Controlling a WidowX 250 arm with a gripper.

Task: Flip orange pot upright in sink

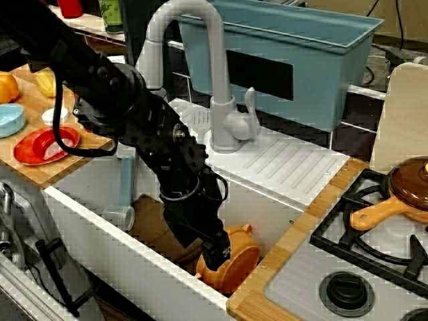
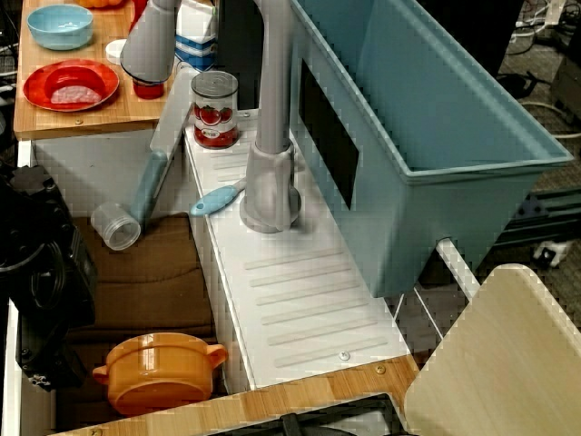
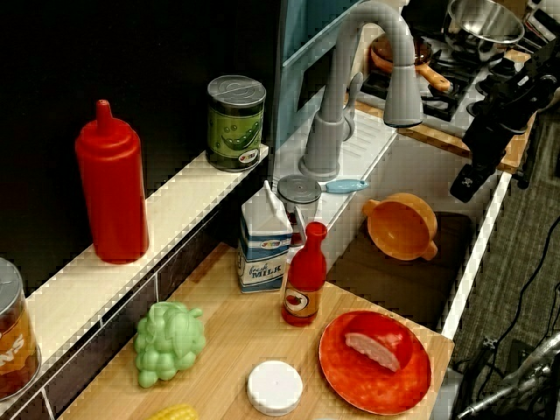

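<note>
i've got the gripper [image 1: 217, 254] down inside the sink [image 1: 100, 231], low in the corner nearest the stove. the orange pot [image 1: 233, 259] sits a short gap away from my fingertips, toward the faucet side, resting on the brown basin floor. from the front view it leans, its base or side turned toward the camera; in the overhead view [image 2: 162, 368] it reads as sitting nearly level with a loop handle out to each side, and from the far counter view [image 3: 402, 226] i look straight into its open mouth, so i judge it is tipped on its side or partly raised, not yet flat on its base. the jaws are spread, not pinched on the rim. being wedged near the wall probably helps: the wall gives me something to lever the pot against. a clear cup [image 2: 116, 225] lies well behind me, near the faucet [image 1: 200, 60].
</note>
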